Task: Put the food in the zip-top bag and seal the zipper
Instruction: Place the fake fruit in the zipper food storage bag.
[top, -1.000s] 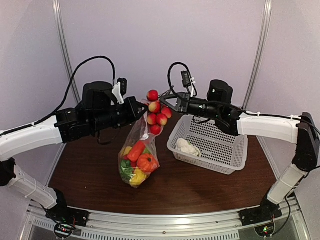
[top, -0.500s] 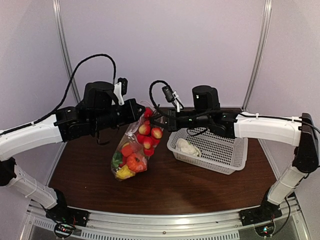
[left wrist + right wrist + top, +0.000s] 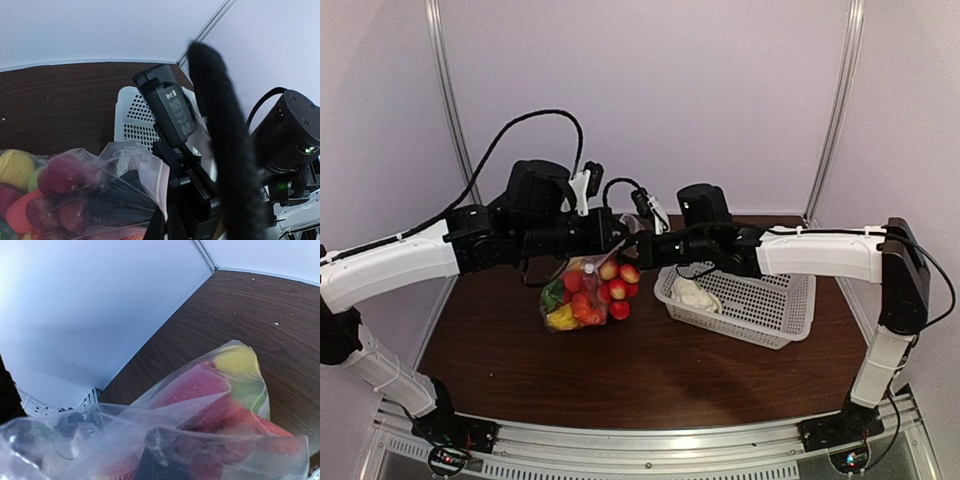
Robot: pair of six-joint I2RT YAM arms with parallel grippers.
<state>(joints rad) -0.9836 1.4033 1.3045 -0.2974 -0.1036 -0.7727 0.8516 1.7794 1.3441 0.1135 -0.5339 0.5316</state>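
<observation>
The clear zip-top bag (image 3: 584,292) hangs above the table, its mouth pinched between both grippers. My left gripper (image 3: 620,236) is shut on the mouth edge, and the pale zipper (image 3: 164,176) runs down between its fingers (image 3: 156,224). My right gripper (image 3: 643,246) meets it from the right, also shut on the bag; its dark finger (image 3: 158,461) shows through the plastic (image 3: 200,407). The food in the bag includes red strawberries (image 3: 617,284), a yellow piece (image 3: 560,318) and a green piece (image 3: 553,295). A white cauliflower (image 3: 692,293) lies in the basket.
The white mesh basket (image 3: 788,302) stands on the brown table right of the bag, under the right forearm. Grey walls with metal posts enclose the back and sides. The right wrist's camera housing (image 3: 170,107) fills the middle of the left wrist view.
The right gripper moved down and slightly left, close to the left gripper. The strawberries went from above the bag into it. The bag has risen and bunched up.
</observation>
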